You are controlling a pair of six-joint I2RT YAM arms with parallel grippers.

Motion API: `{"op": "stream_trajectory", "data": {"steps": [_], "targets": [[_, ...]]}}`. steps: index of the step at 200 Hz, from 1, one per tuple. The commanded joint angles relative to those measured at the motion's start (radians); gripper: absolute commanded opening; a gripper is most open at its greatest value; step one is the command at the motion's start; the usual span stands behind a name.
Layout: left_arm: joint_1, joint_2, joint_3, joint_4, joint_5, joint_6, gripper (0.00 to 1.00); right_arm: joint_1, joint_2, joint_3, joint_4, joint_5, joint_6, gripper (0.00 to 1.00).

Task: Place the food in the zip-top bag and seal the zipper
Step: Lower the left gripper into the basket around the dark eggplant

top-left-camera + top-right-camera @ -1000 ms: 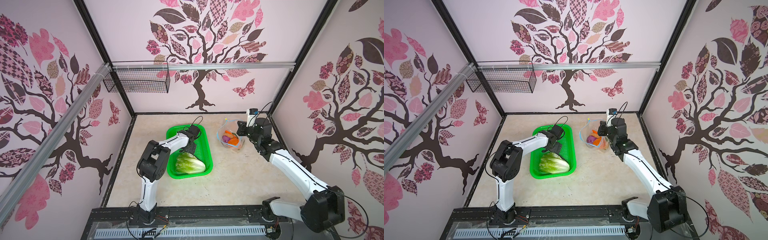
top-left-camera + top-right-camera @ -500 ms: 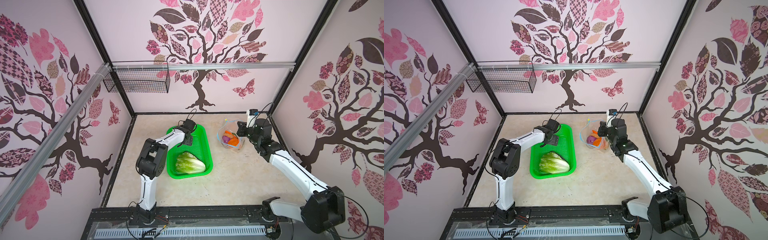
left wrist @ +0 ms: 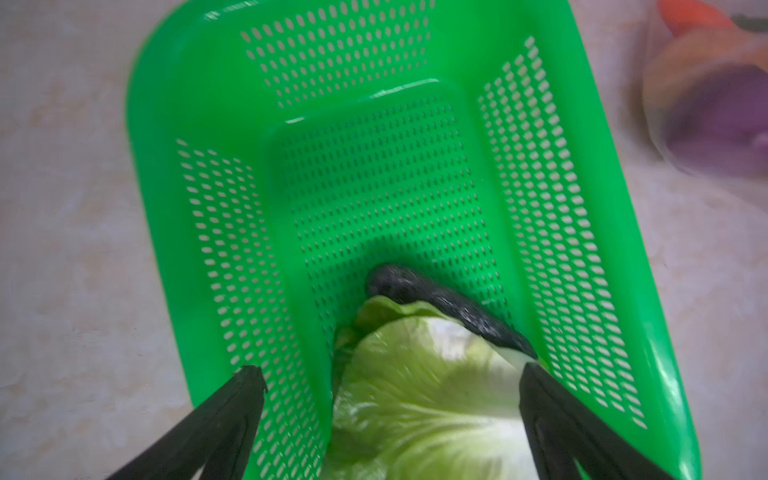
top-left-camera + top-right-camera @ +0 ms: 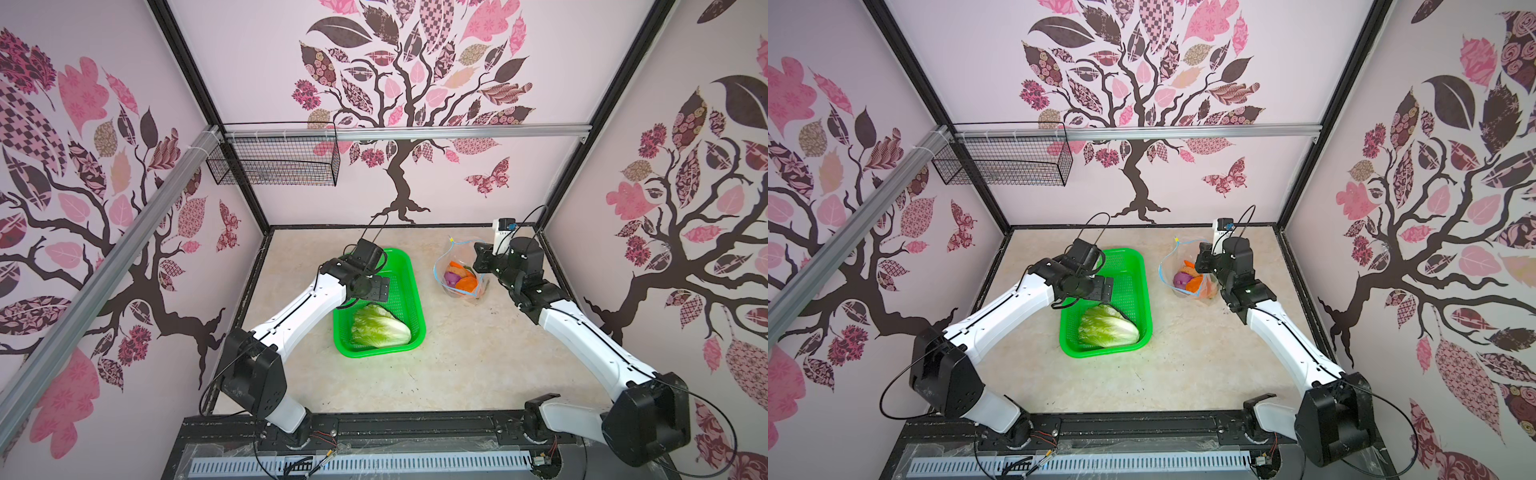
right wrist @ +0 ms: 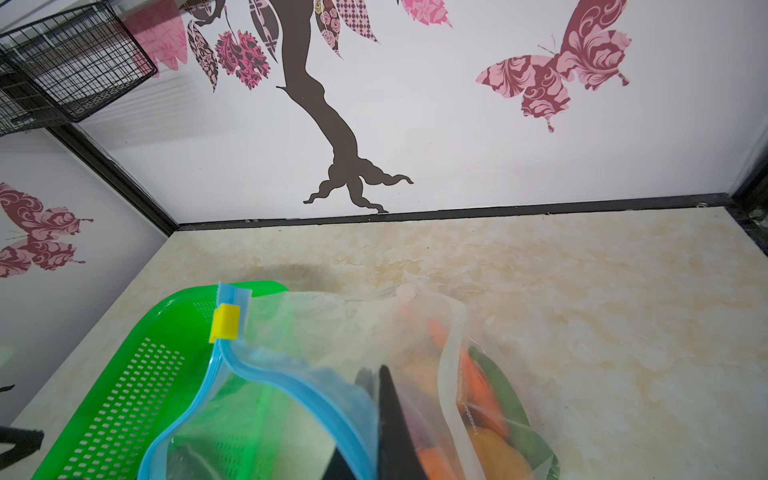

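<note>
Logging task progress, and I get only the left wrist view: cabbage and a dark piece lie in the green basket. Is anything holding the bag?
Observer: Yes. The right gripper is shut on the zip-top bag at its mouth edge.
Operator: Is the zipper closed?
Observer: No, the zipper gapes open in a loop.
Operator: Where's its slider?
Observer: The yellow tab sits at one end of the strip, where its two sides meet.
</note>
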State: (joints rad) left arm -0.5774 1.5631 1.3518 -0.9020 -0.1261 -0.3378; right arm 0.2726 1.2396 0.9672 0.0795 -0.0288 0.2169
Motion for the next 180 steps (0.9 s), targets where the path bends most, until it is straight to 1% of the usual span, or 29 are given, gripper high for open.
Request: {"op": "stream_trajectory", "data": {"steps": [1, 24, 46, 67, 81, 99, 115, 136, 168, 180], "targets": [[-0.049, 0.006, -0.038, -0.122, 0.071, 0.008, 0.98, -0.005, -0.021, 0.007, 0.023, -0.009, 0.002, 0.00], [-0.089, 0.003, -0.073, -0.176, 0.031, 0.020, 0.98, -0.006, -0.023, 0.007, 0.023, -0.012, 0.005, 0.00], [-0.114, -0.010, -0.115, -0.187, -0.008, 0.048, 0.98, -0.006, -0.022, 0.008, 0.026, -0.020, 0.012, 0.00], [-0.131, -0.018, -0.148, -0.163, -0.074, 0.082, 0.98, -0.006, -0.020, 0.007, 0.028, -0.029, 0.016, 0.00], [-0.134, -0.014, -0.171, -0.120, -0.084, 0.115, 0.98, -0.006, -0.019, 0.009, 0.028, -0.031, 0.018, 0.00], [-0.133, 0.022, -0.171, -0.087, -0.139, 0.097, 0.98, -0.006, -0.017, 0.010, 0.028, -0.033, 0.019, 0.00], [-0.133, 0.066, -0.152, -0.052, -0.196, 0.056, 0.98, -0.006, -0.018, 0.007, 0.027, -0.031, 0.018, 0.00], [-0.110, 0.103, -0.126, 0.000, -0.229, -0.001, 0.98, -0.006, -0.021, 0.007, 0.026, -0.028, 0.015, 0.00], [-0.005, 0.109, -0.117, 0.108, -0.213, -0.090, 0.98, -0.006, -0.026, 0.003, 0.029, -0.025, 0.014, 0.00], [0.021, 0.112, -0.110, 0.154, -0.212, -0.108, 0.98, -0.006, -0.026, 0.003, 0.031, -0.025, 0.015, 0.00]]}}
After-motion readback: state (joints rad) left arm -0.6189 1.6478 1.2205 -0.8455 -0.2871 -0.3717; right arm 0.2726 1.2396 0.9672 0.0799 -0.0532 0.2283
